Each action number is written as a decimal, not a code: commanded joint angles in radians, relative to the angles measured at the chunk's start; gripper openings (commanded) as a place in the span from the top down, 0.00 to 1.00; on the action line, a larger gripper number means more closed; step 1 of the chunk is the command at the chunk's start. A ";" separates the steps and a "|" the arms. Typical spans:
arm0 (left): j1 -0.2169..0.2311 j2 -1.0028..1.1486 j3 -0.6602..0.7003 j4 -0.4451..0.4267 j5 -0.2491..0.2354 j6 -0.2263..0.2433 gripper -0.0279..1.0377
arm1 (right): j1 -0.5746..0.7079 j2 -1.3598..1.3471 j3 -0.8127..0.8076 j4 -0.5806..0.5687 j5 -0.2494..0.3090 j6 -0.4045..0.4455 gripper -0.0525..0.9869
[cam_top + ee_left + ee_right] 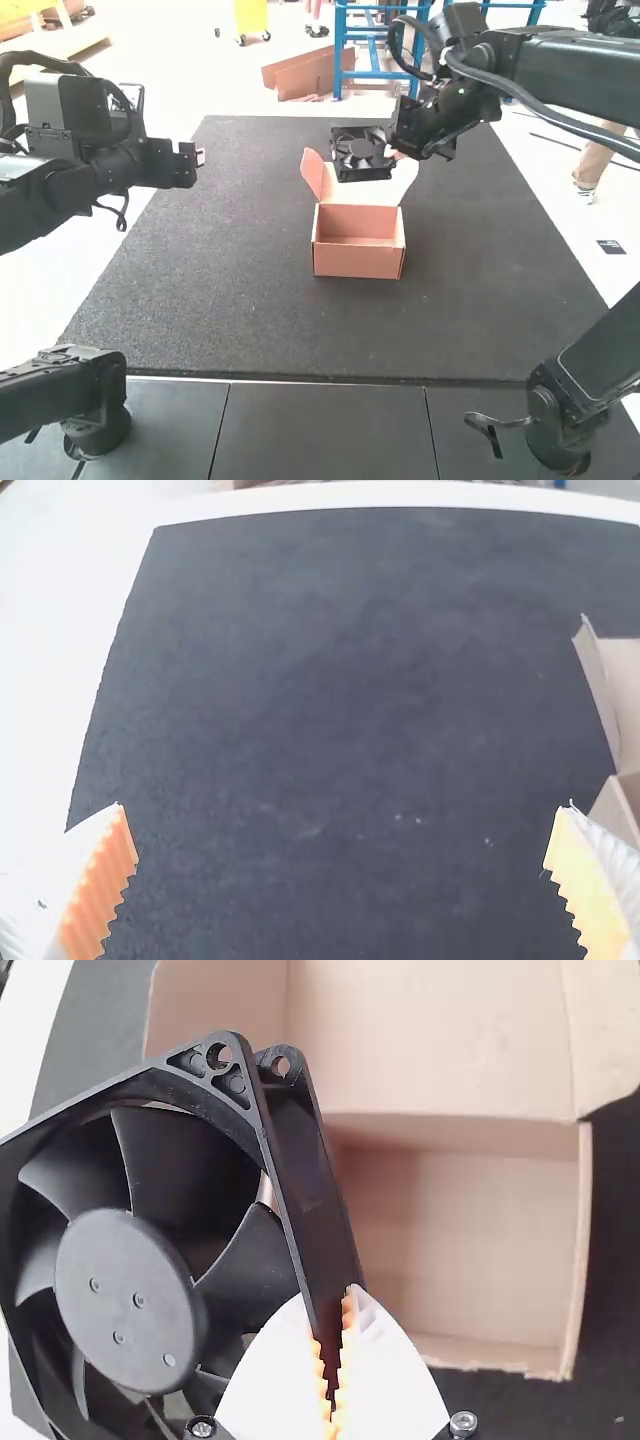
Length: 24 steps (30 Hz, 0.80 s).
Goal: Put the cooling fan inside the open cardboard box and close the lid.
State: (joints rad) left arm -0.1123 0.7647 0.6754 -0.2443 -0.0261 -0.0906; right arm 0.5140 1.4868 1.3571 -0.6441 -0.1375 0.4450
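**Fan in the air over the open box**

Right gripper (402,148) pinches the fan (130,1290) by its frame edge, holding it just above the back of the box (357,255). Box sits mid-mat (200,280), flaps up. Left gripper (197,156) hangs well left of the box, fingers spread wide over the mat.

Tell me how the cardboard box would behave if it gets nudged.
Probably light: the cardboard box is thin-walled and empty, so it would likely slide on the mat. Its raised flaps look bendable and would likely fold under pressure.
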 commanded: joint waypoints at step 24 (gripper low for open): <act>0.000 -0.033 0.019 0.002 0.009 0.000 0.06 | 0.000 0.329 -0.076 0.162 0.150 0.021 0.94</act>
State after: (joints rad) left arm -0.1123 0.7513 0.6754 -0.2497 -0.0261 -0.0906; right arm 0.5251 1.8320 1.2705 -0.5159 -0.0071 0.4915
